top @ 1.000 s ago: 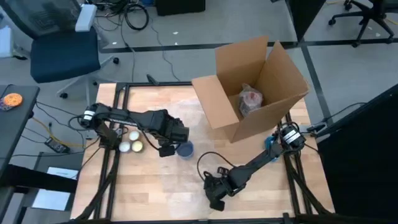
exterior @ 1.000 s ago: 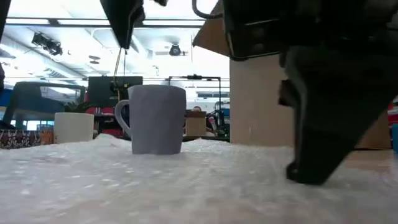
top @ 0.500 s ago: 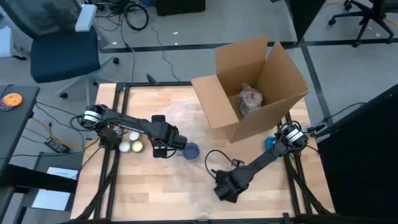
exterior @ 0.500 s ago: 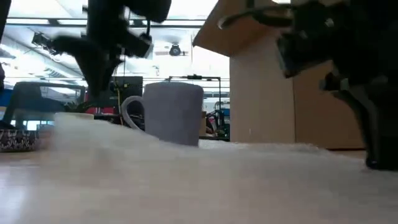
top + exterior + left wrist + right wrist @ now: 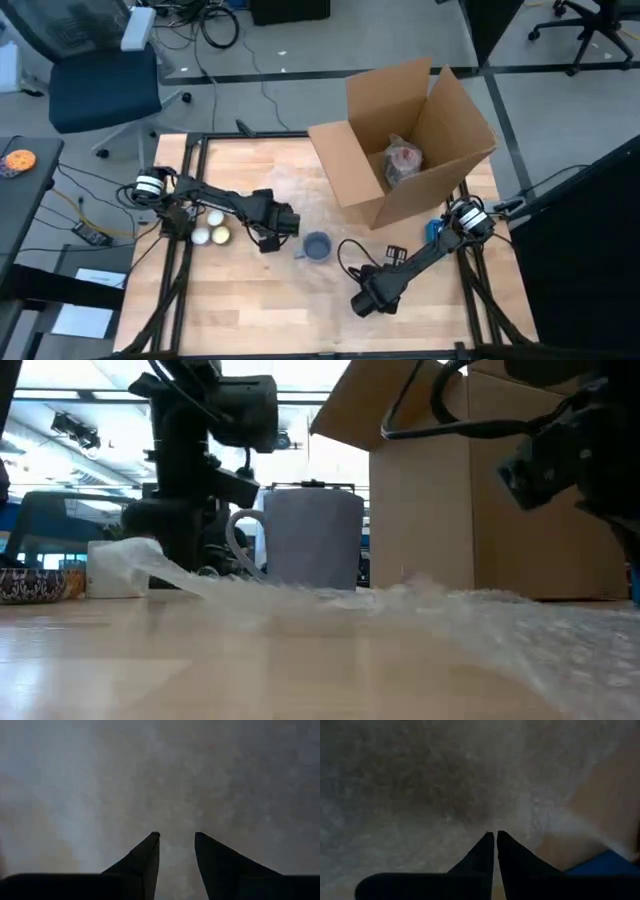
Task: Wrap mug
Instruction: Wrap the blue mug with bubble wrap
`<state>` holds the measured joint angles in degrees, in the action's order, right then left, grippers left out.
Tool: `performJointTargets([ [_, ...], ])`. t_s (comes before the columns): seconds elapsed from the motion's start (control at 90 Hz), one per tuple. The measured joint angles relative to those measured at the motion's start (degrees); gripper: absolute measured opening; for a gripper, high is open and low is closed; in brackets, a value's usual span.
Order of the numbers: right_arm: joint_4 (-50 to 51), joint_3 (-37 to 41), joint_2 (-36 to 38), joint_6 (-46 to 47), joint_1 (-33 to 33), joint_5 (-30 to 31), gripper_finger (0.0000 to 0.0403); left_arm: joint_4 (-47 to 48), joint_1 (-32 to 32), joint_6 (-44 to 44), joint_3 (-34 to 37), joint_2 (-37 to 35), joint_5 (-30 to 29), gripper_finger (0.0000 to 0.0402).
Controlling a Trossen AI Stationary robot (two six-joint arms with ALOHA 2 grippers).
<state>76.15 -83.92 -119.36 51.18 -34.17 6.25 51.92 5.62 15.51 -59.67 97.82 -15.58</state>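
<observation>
Two grippers at work | high: blue-grey ceramic mug [image 5: 317, 246] upright between left gripper [image 5: 270, 243] and right gripper [image 5: 362, 303] | low: mug on clear bubble wrap sheet [image 5: 420, 605] | left wrist: fingers slightly spread — wrap beyond tips | right wrist: fingers pressed together — raised above wrap.

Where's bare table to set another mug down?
Bare wood shows along the near table edge, in front of the left gripper. Crowded: the middle, with the blue mug on bubble wrap, right gripper beside it; cardboard box fills the far right; white cups sit left.
</observation>
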Motion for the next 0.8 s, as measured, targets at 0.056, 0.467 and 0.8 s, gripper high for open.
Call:
performJointTargets([
  [0.056, 0.2, 0.0, 0.1, -0.4, 0.0, 0.1, 0.0000, -0.8, 0.3, 0.9, 1.1, 0.0, 3.9, 0.0108],
  [0.467, -8.4, -0.1, 0.2, -2.2, 0.0, -2.0, 0.0000, -6.9, 6.7, 9.5, 6.1, -0.2, 6.4, 0.0108],
  [0.8, 0.7, -0.4, 0.2, 0.6, 0.1, -3.5, 0.0000, -5.1, 12.6, 16.4, 6.1, -0.1, 9.3, 0.0108],
])
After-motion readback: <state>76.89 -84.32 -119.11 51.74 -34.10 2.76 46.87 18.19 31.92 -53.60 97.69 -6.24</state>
